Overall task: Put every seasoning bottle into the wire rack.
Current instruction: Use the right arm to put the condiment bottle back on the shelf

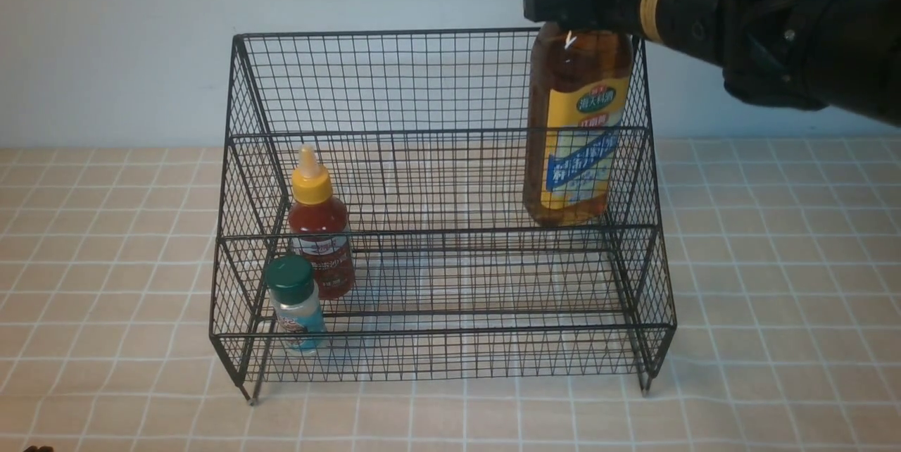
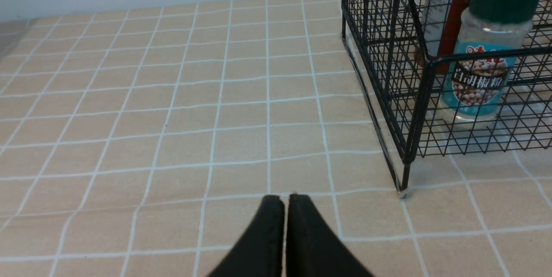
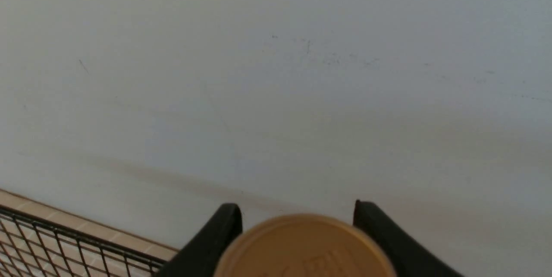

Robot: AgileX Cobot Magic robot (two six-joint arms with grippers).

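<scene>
The black wire rack [image 1: 387,33] stands mid-table. The red sauce bottle [image 1: 320,241] with a yellow nozzle stands on a tier at its left. The green-capped shaker [image 1: 297,304] stands in front of it on the lowest tier. My right gripper [image 1: 571,10] is shut on the neck of the tall amber bottle [image 1: 577,135] and holds it upright at the rack's right side, its base level with the middle rail. In the right wrist view its tan cap [image 3: 304,247] sits between the fingers of my right gripper [image 3: 297,216]. My left gripper [image 2: 284,199] is shut and empty, low over the table left of the rack [image 2: 417,117].
The table carries a tan tiled cloth [image 1: 774,262]. A pale wall [image 1: 127,36] stands close behind the rack. In the left wrist view the shaker [image 2: 487,52] and the red bottle [image 2: 448,22] show through the mesh.
</scene>
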